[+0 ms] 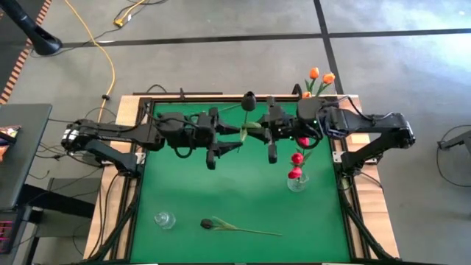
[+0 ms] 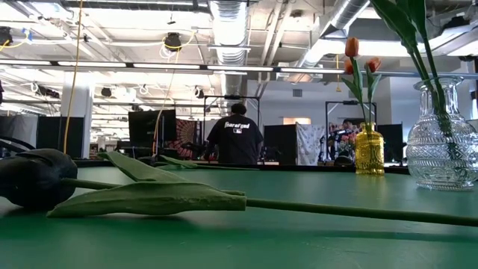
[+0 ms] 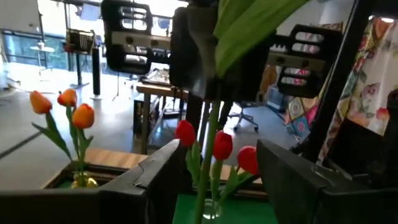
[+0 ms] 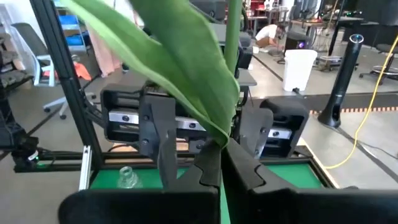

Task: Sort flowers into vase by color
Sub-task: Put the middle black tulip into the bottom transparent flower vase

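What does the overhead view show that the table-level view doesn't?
Only the high view shows the left gripper and right gripper meeting at a raised dark tulip, the red tulip heads and a small glass vase. Only the low view shows a person in the room behind. Both show the lying dark tulip, the orange tulips and the clear vase.
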You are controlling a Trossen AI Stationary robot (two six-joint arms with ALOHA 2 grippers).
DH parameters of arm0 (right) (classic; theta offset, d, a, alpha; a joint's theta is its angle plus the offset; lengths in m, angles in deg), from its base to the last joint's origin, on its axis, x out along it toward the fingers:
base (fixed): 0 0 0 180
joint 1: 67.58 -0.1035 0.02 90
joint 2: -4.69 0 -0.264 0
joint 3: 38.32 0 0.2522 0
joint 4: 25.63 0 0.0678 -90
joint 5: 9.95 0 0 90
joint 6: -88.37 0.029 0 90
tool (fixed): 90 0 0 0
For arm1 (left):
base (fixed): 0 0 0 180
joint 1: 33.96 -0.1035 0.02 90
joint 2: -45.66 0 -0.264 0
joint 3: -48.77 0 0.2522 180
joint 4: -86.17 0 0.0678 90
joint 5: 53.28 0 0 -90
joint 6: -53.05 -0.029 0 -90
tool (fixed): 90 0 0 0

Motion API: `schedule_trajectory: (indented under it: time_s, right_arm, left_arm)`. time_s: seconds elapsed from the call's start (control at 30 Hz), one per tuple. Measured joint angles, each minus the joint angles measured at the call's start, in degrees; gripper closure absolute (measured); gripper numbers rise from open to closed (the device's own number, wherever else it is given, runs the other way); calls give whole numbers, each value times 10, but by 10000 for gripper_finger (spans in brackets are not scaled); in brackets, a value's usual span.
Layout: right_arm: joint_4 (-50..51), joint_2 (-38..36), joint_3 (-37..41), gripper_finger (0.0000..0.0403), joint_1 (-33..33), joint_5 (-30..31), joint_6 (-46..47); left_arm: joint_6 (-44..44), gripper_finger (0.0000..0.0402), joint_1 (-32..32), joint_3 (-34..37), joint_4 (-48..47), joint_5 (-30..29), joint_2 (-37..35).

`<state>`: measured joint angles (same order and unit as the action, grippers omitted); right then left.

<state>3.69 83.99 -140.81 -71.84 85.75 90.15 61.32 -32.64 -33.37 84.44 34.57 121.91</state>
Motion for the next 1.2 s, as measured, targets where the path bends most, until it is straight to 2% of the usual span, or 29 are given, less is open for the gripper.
schedule_trajectory:
  time_s: [0.37, 0.57, 0.77, 0.93, 1.07, 1.2]
  right_arm:
    - [2, 10, 0, 374, -6, 0, 14]
    - [3, 11, 0, 374, -6, 0, 14]
    - [3, 11, 0, 371, -6, 0, 13]
    - [5, 11, 0, 348, -6, 1, 16]
    - [7, 11, 0, 327, -4, 1, 46]
    - [22, 11, 0, 289, -4, -7, 53]
  left_arm:
    - [-5, 217, 1, 0, 3, -13, -2]
    - [-4, 263, 1, 0, 3, -13, -2]
    - [2, 331, 1, 0, -14, -13, -2]
    - [15, 394, 1, 0, -16, -11, -2]
    - [15, 398, 1, 0, -16, -11, -2]
    - [17, 400, 1, 0, -15, -12, -2]
